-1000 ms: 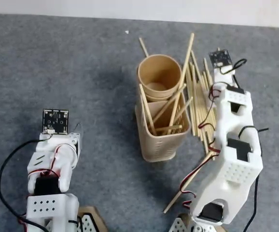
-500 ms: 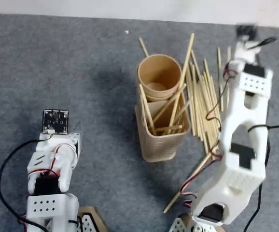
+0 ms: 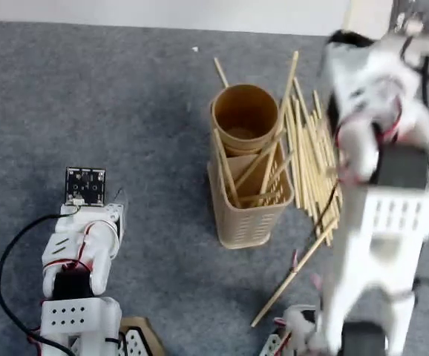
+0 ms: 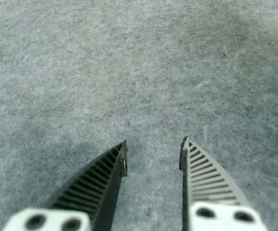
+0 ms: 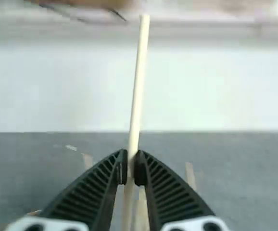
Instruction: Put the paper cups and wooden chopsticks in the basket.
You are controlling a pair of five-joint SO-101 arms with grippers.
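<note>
A tan slatted basket [image 3: 250, 211] stands mid-table with a paper cup [image 3: 245, 119] and several wooden chopsticks [image 3: 238, 172] leaning in it. More chopsticks [image 3: 309, 159] lie in a loose pile on the carpet to its right. My right arm [image 3: 381, 148] is raised high above that pile. My right gripper [image 5: 130, 167] is shut on one chopstick [image 5: 138, 72], which points up past its tips. My left gripper [image 4: 153, 156] hovers open over bare grey carpet at the table's lower left, nothing between its fingers.
One chopstick [image 3: 292, 276] lies slanted on the carpet right of the basket's base, and another [image 3: 220, 72] sticks out behind the cup. A pale wall [image 5: 139, 86] bounds the far side. Grey carpet [image 3: 110, 111] stretches to the left of the basket.
My right arm has lifted from the chopstick pile and swung up toward the camera, carrying a chopstick. The left arm has stayed where it was.
</note>
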